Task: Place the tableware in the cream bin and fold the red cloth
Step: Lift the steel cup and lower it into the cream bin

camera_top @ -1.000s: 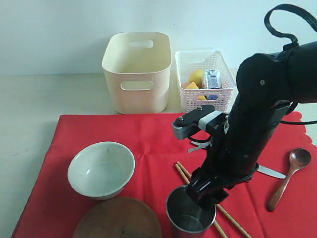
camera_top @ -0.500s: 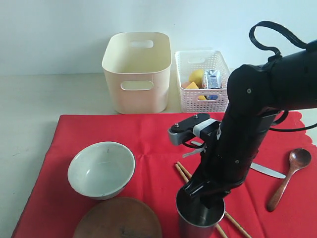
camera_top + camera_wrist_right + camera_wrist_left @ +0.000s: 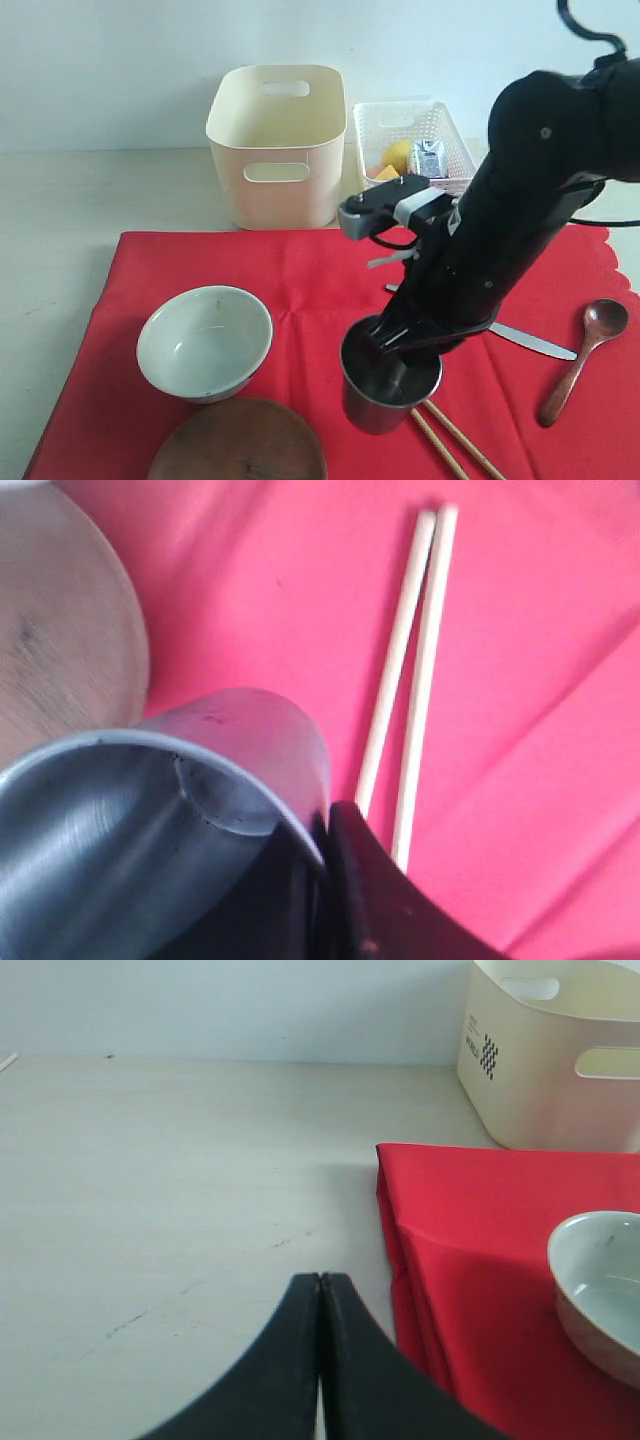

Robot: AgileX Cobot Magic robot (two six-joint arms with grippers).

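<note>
My right gripper (image 3: 410,345) (image 3: 322,825) is shut on the rim of the steel cup (image 3: 385,385) (image 3: 150,820), one finger inside and one outside, holding it above the red cloth (image 3: 300,270). The wooden chopsticks (image 3: 450,440) (image 3: 410,670) lie on the cloth beside the cup. The pale bowl (image 3: 204,341) (image 3: 600,1290) and the wooden plate (image 3: 240,440) (image 3: 60,620) sit at the front left. A silver knife (image 3: 530,342) and a wooden spoon (image 3: 585,355) lie to the right. The cream bin (image 3: 278,145) (image 3: 560,1050) stands behind the cloth. My left gripper (image 3: 321,1280) is shut over bare table, holding nothing.
A white perforated basket (image 3: 412,160) with a lemon (image 3: 397,155) and a blue carton (image 3: 428,158) stands right of the cream bin. Bare pale tabletop (image 3: 180,1180) stretches left of the cloth.
The right gripper closed on the cup's rim and lifted it up and back from the front edge, hiding the chopsticks' far ends. The left gripper has not moved.
</note>
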